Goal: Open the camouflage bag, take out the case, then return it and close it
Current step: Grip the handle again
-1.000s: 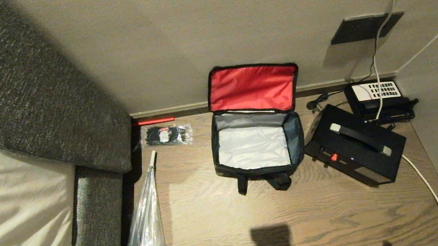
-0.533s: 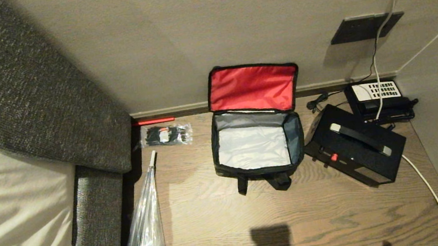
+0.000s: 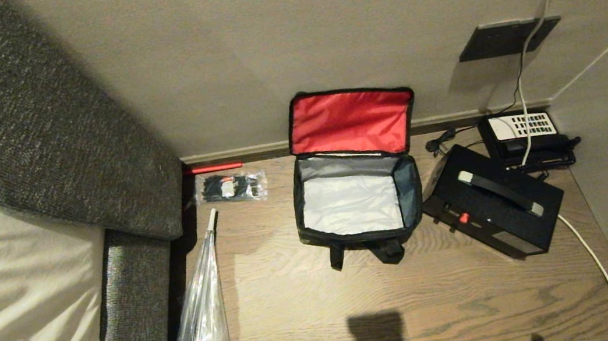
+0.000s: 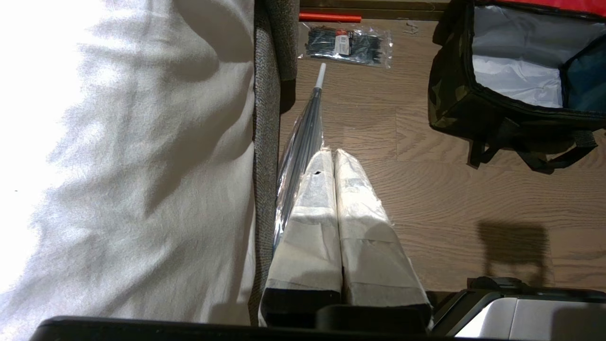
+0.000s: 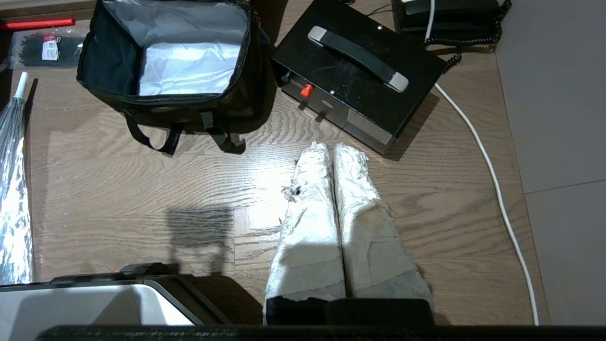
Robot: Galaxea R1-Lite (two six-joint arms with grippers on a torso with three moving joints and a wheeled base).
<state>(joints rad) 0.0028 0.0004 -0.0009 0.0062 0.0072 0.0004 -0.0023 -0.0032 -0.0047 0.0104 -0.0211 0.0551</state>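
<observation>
No movement since earlier frames; bag [image 3: 357, 198] open and empty, case [image 3: 494, 206] out beside it on floor [image 3: 310, 304]; return and closing remain; left hand [image 4: 334, 158] and right hand [image 5: 330, 154] closed, empty.

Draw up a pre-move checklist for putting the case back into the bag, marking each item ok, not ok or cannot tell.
1. Bag open, red lid flipped back against the wall: ok.
2. Bag interior free of objects, silver lining bare: ok.
3. Case out on the floor, to the right of the bag, handle facing up and unobstructed: ok.
4. Case latch fastened: cannot tell.
5. Right gripper ready to grasp: not ok, shut, short of the case and empty.
6. Left gripper clear of the bag: ok, shut, off beside the bed.
</observation>
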